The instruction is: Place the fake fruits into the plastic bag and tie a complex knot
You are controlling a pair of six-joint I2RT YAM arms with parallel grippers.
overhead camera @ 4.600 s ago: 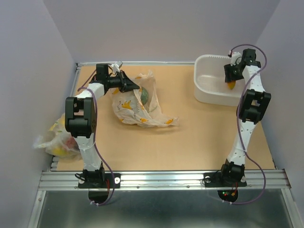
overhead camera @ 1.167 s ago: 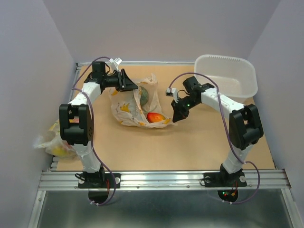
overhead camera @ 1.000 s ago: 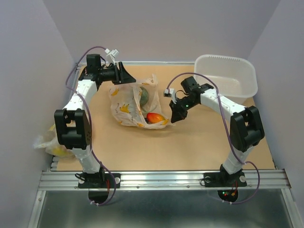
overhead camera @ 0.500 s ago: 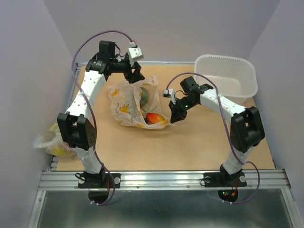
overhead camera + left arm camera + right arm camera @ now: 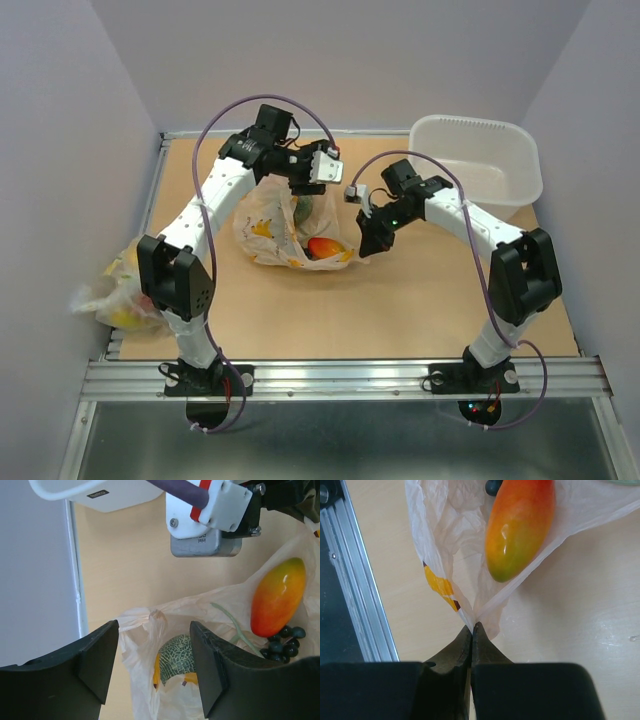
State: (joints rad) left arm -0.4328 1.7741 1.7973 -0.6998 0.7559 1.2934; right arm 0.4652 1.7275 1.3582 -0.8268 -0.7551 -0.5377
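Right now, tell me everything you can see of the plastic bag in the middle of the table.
The bag is thin, crinkly, translucent cream plastic with orange-yellow prints. It lies slumped on the table, mouth open, with no knot tied. Inside are a mango, a netted green melon and dark grapes. The right claw is shut on one corner, drawing the film to a point. The open left claw hangs above the mouth.

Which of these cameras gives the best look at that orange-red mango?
The left wrist view: the mango shows whole and sharp inside the open plastic bag. The right wrist view is closer but crops one end; the top view shows only a small orange spot.
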